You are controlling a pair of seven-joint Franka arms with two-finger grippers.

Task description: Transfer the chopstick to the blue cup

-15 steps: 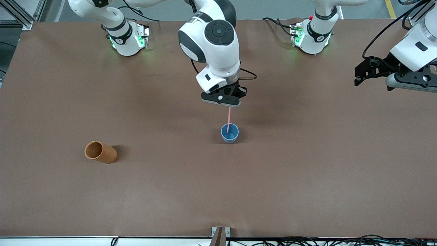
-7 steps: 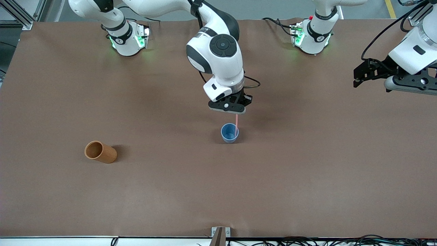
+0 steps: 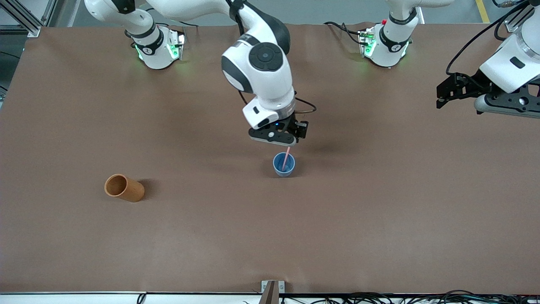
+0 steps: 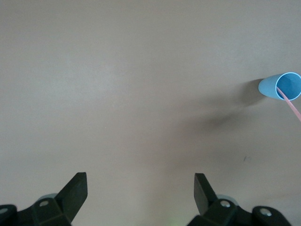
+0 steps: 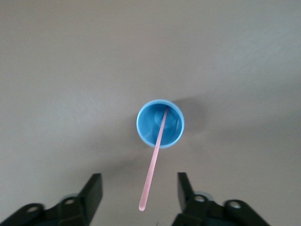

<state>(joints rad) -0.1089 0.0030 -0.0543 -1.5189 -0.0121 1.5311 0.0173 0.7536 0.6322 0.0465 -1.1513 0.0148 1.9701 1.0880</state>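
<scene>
pink chopstick (image 3: 287, 157) stands in the blue cup (image 3: 284, 165), lower end inside on the cup floor, leaning against the rim, upper end sticking out above it. cup upright around the middle of the desk (image 3: 379, 219). right gripper (image 3: 282, 142) hangs right over the cup, jaws released, spread apart with the chopstick's top end between them, touching neither finger (image 5: 94, 193) in the right wrist view. left gripper (image 3: 441, 90) waits up in the air over the left arm's end of the desk, jaws wide apart, nothing in them. orange-brown cup (image 3: 124, 188) stands upright toward the right arm's end of the desk, well apart from the blue cup, a bit nearer the front camera's edge.
</scene>
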